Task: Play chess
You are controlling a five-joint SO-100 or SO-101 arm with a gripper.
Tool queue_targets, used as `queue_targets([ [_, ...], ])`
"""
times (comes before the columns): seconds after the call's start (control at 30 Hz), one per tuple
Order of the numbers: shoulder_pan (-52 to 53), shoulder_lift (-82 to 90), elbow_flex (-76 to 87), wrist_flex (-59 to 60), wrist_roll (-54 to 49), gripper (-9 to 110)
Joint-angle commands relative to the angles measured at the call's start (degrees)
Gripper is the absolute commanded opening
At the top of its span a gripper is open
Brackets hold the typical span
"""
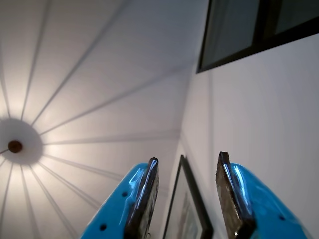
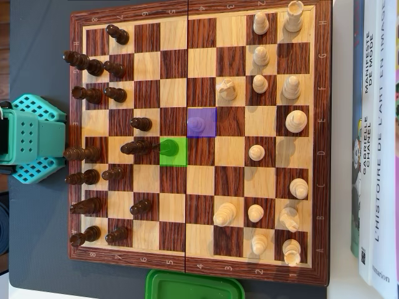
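Away from the chessboard (image 2: 193,140), the tool (image 1: 187,199) points ceilingward, fingers parted.

One chessboard (image 2: 196,261), fifteen light pieces (image 2: 296,120), roughly sixteen dark pieces (image 2: 141,124), three books (image 2: 374,156), one green container (image 2: 193,288).

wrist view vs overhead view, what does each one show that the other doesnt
Only the wrist view shows the gripper: two blue fingers standing apart with nothing between them, aimed up at a ceiling, a dark window and a framed picture. Only the overhead view shows the chessboard with dark and light pieces, a green-tinted square, a purple-tinted square, the teal arm base, books and a green lid. The two share nothing visible.
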Motion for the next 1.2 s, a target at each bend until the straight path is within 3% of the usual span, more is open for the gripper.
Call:
queue_targets([
  [0.0, -0.4, 0.0, 1.1, 0.0, 0.4, 17],
  [0.83, -0.1, 0.0, 1.1, 0.4, -0.2, 17],
  [1.17, 0.2, 0.0, 0.4, 13.0, -0.3, 17],
])
